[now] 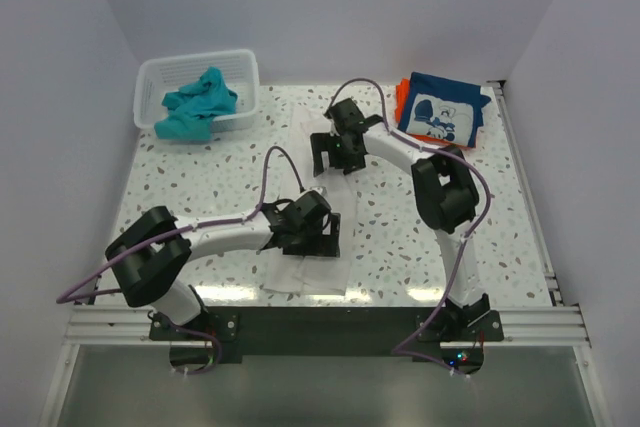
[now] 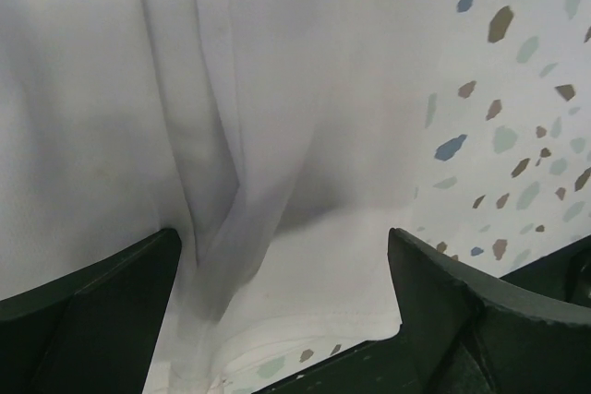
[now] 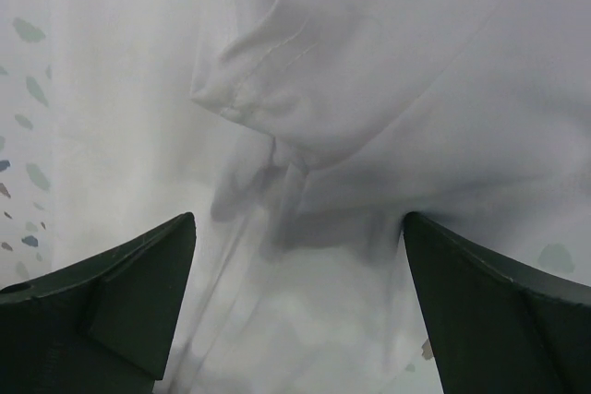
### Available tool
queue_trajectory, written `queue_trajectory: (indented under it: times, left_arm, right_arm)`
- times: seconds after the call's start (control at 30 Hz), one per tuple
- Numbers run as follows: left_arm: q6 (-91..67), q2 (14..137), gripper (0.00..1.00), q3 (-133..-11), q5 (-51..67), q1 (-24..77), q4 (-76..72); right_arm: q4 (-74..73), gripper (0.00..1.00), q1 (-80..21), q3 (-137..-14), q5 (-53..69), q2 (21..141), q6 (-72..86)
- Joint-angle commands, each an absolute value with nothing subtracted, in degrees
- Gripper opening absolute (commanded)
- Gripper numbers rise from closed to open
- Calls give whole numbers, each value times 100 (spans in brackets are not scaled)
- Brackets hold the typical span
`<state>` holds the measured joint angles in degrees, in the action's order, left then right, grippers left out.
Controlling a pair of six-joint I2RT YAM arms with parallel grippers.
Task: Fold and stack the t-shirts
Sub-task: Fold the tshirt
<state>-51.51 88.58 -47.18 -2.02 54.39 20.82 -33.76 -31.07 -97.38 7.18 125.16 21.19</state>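
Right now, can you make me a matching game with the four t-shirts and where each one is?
T-shirts:
1. teal t-shirt
2. navy t-shirt
3. white t-shirt
4. orange t-shirt

Places:
A. spread out in the middle of the table
B. in the white basket, spilling over its front
C. folded, lying on top of another shirt at the far right
D. under another shirt, only its edge peeking out

Pairs: 1-B, 2-C, 3-A, 4-D
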Motion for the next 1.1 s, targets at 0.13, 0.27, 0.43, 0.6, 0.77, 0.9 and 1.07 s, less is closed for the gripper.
queue_trajectory:
  times: [0.13, 0.27, 0.43, 0.6, 0.77, 0.9, 1.07]
  left_arm:
    - [-5150, 9352, 100, -5307, -165, 5449, 2012]
    - [-5072, 8879, 100, -5607, -308, 5449, 2303]
    - [-4957, 7851, 100, -5160, -141, 5484, 2074]
    - [-5211, 6830, 100, -4633, -430, 5493, 2582]
    - [-6115, 6435, 100, -4125, -1221, 5476, 3823]
    - [-6416, 5890, 99, -3403, -1143, 5467, 3666]
    - [-6574, 5712, 83, -2910, -1090, 5432, 3279]
  right_arm:
    - [-3620, 99, -2699, -10694, 1010, 13332, 1837]
    - [-3990, 99, -2672, -11196, 1282, 13255, 1609]
    - [-4052, 99, -2681, -11216, 1704, 12508, 1433]
    - [-3736, 99, -2698, -10426, 1776, 11061, 1529]
    - [-3296, 99, -2996, -8213, 953, 9451, 1828]
    - [-3392, 99, -3768, -6621, -139, 8281, 2477]
    - [-3752, 95, -4569, -5406, -940, 7568, 3102]
